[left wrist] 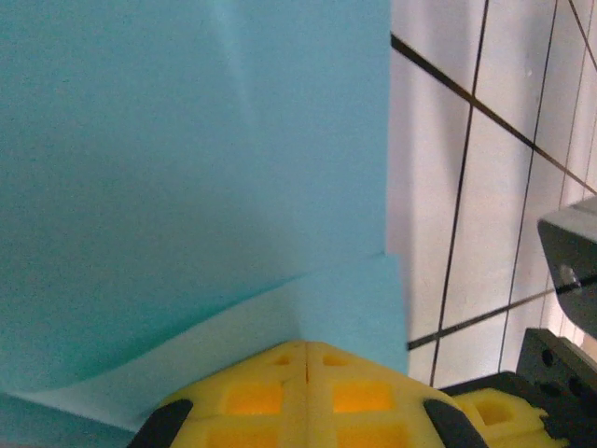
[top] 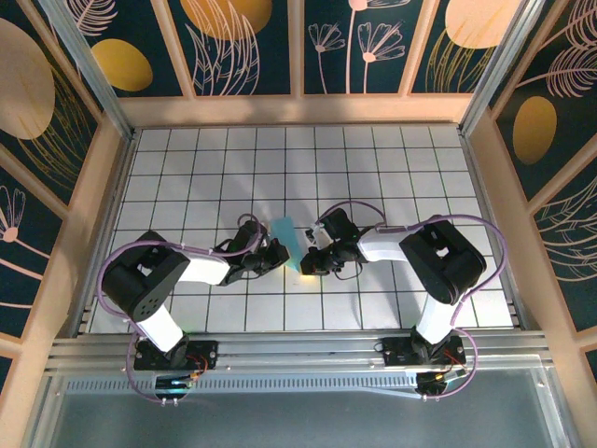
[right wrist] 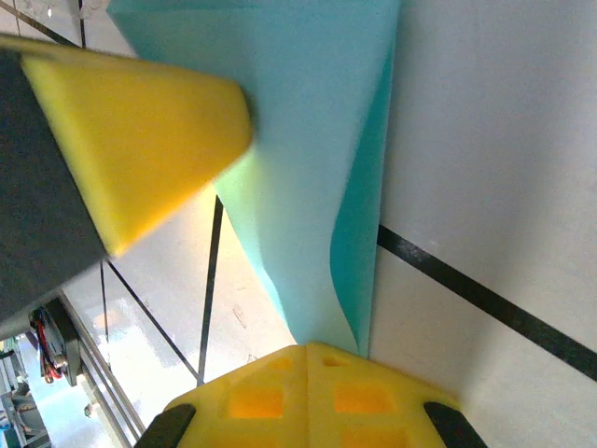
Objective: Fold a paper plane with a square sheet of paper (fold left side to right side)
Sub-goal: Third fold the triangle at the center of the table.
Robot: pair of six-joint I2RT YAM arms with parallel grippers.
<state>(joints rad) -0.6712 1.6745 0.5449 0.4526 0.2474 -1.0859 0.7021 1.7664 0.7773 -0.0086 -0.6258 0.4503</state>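
Note:
The sheet of paper (top: 288,238) is light teal and folded into a narrow, layered strip that stands tilted off the tiles at mid-table, between the two arms. My left gripper (top: 278,253) is shut on its left side. In the left wrist view the yellow fingertips (left wrist: 306,343) meet, with the paper (left wrist: 187,168) fanning out from them. My right gripper (top: 307,262) is shut on the strip's near end. In the right wrist view the paper (right wrist: 308,168) rises from its closed tip (right wrist: 306,347), layers parting slightly. A finger of the left gripper (right wrist: 131,140) presses the paper's other side.
White tiled table (top: 392,177) with dark grid lines, fenced by wooden walls and a metal rail (top: 298,347) at the near edge. Both arms' elbows (top: 149,275) (top: 446,250) rest low at either side. Part of the right gripper's body (left wrist: 571,266) shows close beside the left one.

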